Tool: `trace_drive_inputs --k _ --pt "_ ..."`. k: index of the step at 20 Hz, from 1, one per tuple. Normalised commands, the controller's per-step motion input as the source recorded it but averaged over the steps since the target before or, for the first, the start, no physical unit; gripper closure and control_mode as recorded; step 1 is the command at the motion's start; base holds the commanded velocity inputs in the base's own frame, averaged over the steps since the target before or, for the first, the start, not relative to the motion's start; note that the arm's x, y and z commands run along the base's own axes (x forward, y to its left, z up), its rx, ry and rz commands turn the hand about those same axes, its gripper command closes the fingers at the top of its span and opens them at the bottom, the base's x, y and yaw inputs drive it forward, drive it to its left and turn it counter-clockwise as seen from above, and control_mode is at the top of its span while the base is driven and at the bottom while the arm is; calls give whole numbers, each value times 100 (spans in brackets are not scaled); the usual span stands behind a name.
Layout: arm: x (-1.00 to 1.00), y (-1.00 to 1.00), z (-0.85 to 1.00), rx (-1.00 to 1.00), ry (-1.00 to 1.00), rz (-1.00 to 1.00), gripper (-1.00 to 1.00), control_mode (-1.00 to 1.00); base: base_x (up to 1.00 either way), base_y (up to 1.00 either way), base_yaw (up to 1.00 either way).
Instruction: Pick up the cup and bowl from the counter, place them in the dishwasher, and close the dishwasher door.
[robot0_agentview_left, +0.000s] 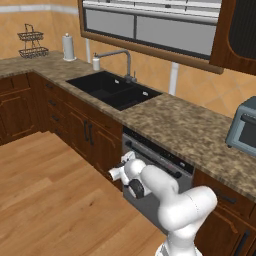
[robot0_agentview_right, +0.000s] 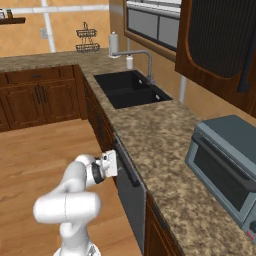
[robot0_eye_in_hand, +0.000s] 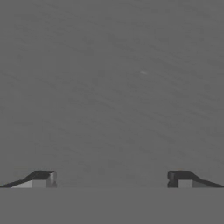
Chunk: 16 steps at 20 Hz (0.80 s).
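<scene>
A black double-basin sink (robot0_agentview_left: 114, 90) is set into the speckled granite, with a curved grey metal faucet (robot0_agentview_left: 120, 59) behind it. A white dispenser bottle (robot0_agentview_left: 96, 63) and a white paper towel roll (robot0_agentview_left: 68, 48) are seen farther left. A black two-tier wire basket (robot0_agentview_left: 32, 42) is placed at the far corner. A grey toaster oven (robot0_agentview_right: 227, 165) is seen at the right.

The white arm covers the lower part of the grey metal dishwasher door (robot0_agentview_left: 150, 192) in the left base view. The grey toaster oven (robot0_agentview_left: 243, 127) is cut off by the right edge there. The wire basket stand (robot0_agentview_left: 33, 42) is too small to make out any contents.
</scene>
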Motion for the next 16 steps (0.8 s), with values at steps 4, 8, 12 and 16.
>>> trace_drive_inputs --k 4,8,12,16 --pt "72 -97 -55 0 9 -6 -100 -100 0 0 0" --pt "64 -91 -51 0 11 -3 -100 -100 0 0 0" --pt "51 -76 -42 1 12 0 -100 -100 0 0 0" --pt "28 -46 -17 4 11 0 -100 -100 0 0 0"
